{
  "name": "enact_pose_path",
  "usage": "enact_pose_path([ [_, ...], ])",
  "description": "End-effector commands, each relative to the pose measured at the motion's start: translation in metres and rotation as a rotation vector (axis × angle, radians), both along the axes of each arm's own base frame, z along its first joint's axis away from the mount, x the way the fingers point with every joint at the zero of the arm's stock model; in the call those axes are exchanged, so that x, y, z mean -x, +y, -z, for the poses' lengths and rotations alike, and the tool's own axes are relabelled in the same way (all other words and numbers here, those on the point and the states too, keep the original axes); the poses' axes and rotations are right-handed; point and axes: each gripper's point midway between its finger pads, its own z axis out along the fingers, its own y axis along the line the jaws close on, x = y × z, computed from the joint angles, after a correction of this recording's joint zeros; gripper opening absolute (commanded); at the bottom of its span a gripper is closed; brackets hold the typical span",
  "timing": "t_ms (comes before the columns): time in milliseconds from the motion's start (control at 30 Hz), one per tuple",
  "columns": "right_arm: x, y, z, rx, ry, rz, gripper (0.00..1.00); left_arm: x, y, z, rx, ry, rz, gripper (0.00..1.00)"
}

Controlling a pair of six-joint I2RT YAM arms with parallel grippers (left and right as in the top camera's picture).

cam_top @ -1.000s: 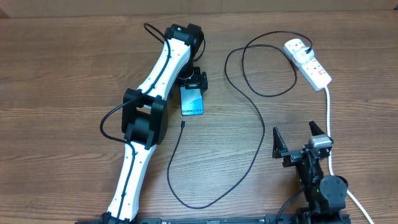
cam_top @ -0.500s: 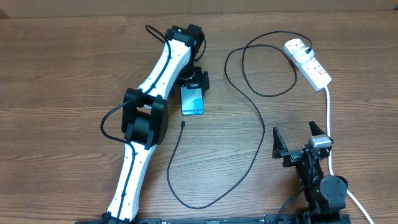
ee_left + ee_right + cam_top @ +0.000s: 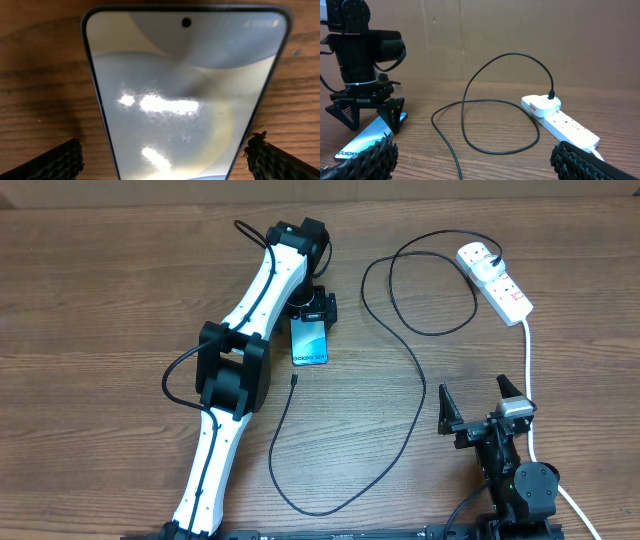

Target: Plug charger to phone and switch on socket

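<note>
The phone (image 3: 310, 343) lies flat on the table, light-blue screen up, dark text at its near end. It fills the left wrist view (image 3: 185, 90). My left gripper (image 3: 313, 310) is open and straddles the phone's far end, one finger on each side (image 3: 170, 162). The charger, a thin black cable (image 3: 420, 395), has its small tip (image 3: 293, 380) on the table just in front of the phone. Its white plug head (image 3: 497, 252) sits in the socket (image 3: 503, 288), a white power strip at the back right. My right gripper (image 3: 478, 406) is open and empty near the front edge.
The socket's thick white lead (image 3: 529, 370) runs down the right side, past my right gripper. The black cable makes a wide loop at the front middle (image 3: 320, 510) and another at the back (image 3: 485, 145). The left arm (image 3: 235, 370) crosses the table's left half.
</note>
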Motion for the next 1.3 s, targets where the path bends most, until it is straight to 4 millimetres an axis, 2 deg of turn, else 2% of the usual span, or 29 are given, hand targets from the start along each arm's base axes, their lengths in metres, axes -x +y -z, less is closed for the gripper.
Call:
enact_pose_path([
  [0, 0.0, 0.0, 0.001, 0.001, -0.009, 0.006, 1.0, 0.001, -0.003, 0.006, -0.008, 0.001, 0.024, 1.0],
  [233, 0.0, 0.0, 0.001, 0.001, -0.008, 0.006, 1.0, 0.002, -0.004, 0.008, -0.01, 0.0, 0.026, 1.0],
  [567, 0.0, 0.0, 0.001, 0.001, -0.009, 0.006, 1.0, 0.02, 0.0, 0.037, -0.021, 0.073, 0.025, 1.0],
  [733, 0.0, 0.0, 0.001, 0.001, -0.009, 0.006, 1.0, 0.024, 0.002, 0.04, -0.026, 0.086, 0.026, 1.0],
  [767, 0.0, 0.0, 0.001, 0.001, -0.009, 0.006, 1.0, 0.024, 0.002, 0.04, -0.025, 0.087, 0.025, 0.98],
  [833, 0.0, 0.0, 0.001, 0.001, -0.009, 0.006, 1.0, 0.024, 0.002, 0.04, -0.025, 0.087, 0.025, 0.88],
  [1067, 0.0, 0.0, 0.001, 0.001, -0.009, 0.006, 1.0, 0.026, 0.002, 0.04, -0.027, 0.093, 0.025, 0.85],
  [1267, 0.0, 0.0, 0.001, 0.001, -0.008, 0.006, 1.0, 0.028, 0.003, 0.039, -0.031, 0.103, 0.025, 0.76],
])
